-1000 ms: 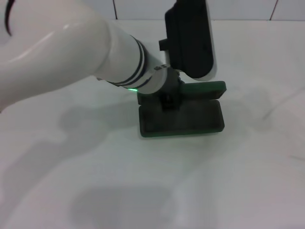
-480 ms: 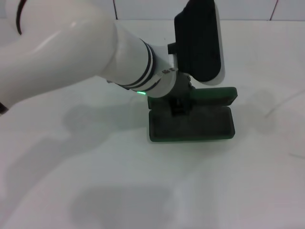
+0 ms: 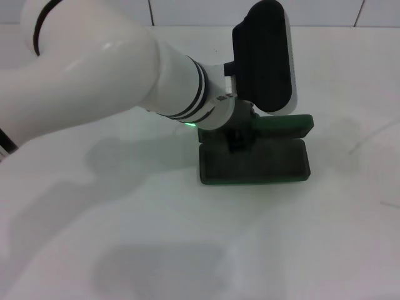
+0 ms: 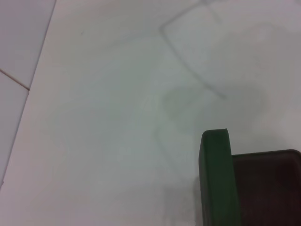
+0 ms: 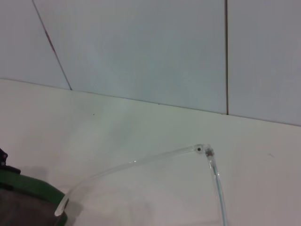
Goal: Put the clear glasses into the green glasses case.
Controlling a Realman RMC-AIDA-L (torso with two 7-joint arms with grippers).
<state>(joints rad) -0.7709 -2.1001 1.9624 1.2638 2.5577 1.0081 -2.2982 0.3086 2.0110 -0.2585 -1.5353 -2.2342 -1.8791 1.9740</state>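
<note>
The green glasses case [image 3: 253,156] lies open on the white table [image 3: 187,250], its shallow tray facing up on the near side and its lid folded back on the far side. The left gripper [image 3: 235,132] reaches across from the left and sits at the case's far-left part, where tray meets lid. This looks like a hold to keep the case open or steady for loading. Whether its fingers are spread or pinching the case edge I cannot tell, since the wrist and its camera housing cover them.

The tray shows only its dark lining; nothing lies in it.

The clear glasses [image 5: 207,155] are outside the case, held above the table to its right by the right gripper. In the right wrist view one thin arm runs from the hinge toward the case's green corner [image 5: 33,188] and ends just beside it. In the head view they are only a faint outline.

The right gripper itself is not visible. The placing step is not yet done.
</note>
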